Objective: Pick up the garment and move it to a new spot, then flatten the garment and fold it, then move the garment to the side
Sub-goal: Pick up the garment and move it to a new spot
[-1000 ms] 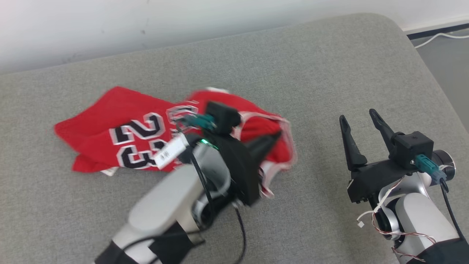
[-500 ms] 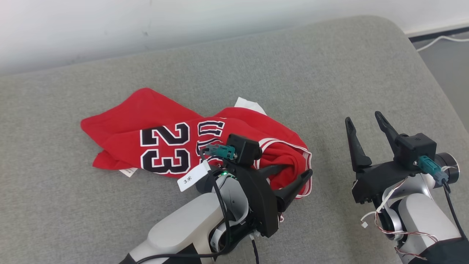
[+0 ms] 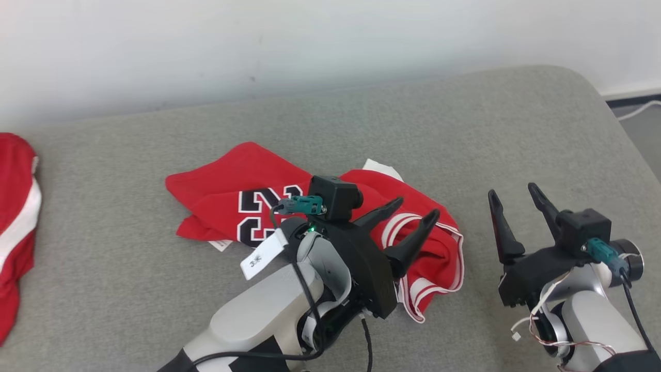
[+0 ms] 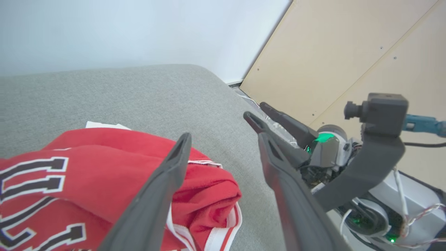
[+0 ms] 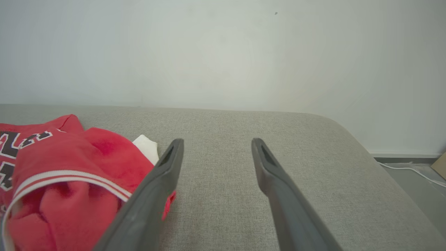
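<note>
A: So, where is the jersey (image 3: pixel 227 186)?
B: Crumpled on the grey cushion (image 3: pixel 465 129), near its middle, number facing up, striped hem bunched at its right end.
A: What lies around it?
B: Another red cloth (image 3: pixel 15 217) sits at the cushion's left edge, well apart. A white wall (image 3: pixel 310 41) rises behind, and a white cable (image 3: pixel 639 108) lies on the floor at the right. The left arm covers part of the number.
A: And the grippers?
B: The left gripper (image 3: pixel 416 206) hangs over the bunched right end, fingers spread wide, nothing between them. The right gripper (image 3: pixel 511 190) stands just right of the jersey over the cushion, equally wide and empty.
</note>
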Robot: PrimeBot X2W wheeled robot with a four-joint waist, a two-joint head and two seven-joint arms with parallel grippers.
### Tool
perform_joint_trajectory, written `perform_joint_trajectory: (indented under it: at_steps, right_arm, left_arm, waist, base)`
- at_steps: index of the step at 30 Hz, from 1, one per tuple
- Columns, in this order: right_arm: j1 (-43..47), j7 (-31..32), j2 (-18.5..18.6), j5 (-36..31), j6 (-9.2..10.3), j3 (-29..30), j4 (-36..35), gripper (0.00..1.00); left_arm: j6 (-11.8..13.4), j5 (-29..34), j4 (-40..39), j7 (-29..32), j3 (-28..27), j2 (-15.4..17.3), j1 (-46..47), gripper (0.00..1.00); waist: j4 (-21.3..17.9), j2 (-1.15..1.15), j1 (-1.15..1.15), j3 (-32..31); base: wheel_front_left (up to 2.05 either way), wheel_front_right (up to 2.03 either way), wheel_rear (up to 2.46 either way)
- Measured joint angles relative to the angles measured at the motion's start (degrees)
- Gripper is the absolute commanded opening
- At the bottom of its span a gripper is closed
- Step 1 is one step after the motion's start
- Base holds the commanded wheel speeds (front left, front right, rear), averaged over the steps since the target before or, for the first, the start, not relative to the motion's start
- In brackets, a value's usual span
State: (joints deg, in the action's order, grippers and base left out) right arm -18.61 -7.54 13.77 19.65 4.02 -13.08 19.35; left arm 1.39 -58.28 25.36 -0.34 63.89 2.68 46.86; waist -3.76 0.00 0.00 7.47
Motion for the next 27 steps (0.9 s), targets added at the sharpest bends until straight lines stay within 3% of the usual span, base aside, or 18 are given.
perform_joint_trajectory:
  at_steps: [5,11,19,27]
  right_arm:
    - [1.23,-0.03,0.00,0.02,-0.07,-0.18,0.60,1.00]
    - [1.05,0.67,-0.83,0.67,-1.60,-1.46,2.15,1.00]
    - [-6.55,3.55,0.88,1.76,-4.13,-0.98,8.45,1.00]
    - [-13.01,9.47,1.98,3.45,-6.75,-1.16,19.03,1.00]
  left_arm:
    - [0.91,-0.38,0.76,-1.72,-1.19,-0.30,-0.65,1.00]
    - [2.50,0.73,3.82,-3.42,-2.01,1.04,-0.93,1.00]
    - [3.72,1.26,3.16,-8.35,-4.43,1.66,-2.11,1.00]
    - [5.72,6.73,1.86,-12.92,-7.37,6.31,-3.46,1.00]
  waist:
    - [2.26,0.00,0.00,-1.49]
    - [4.33,0.00,0.00,-2.68]
    - [6.79,0.00,0.00,-2.44]
    - [11.69,0.01,0.00,-1.76]
  base:
    - [0.00,0.00,0.00]
    - [0.00,0.00,0.00]
    - [0.00,0.00,0.00]
    - [0.00,0.00,0.00]
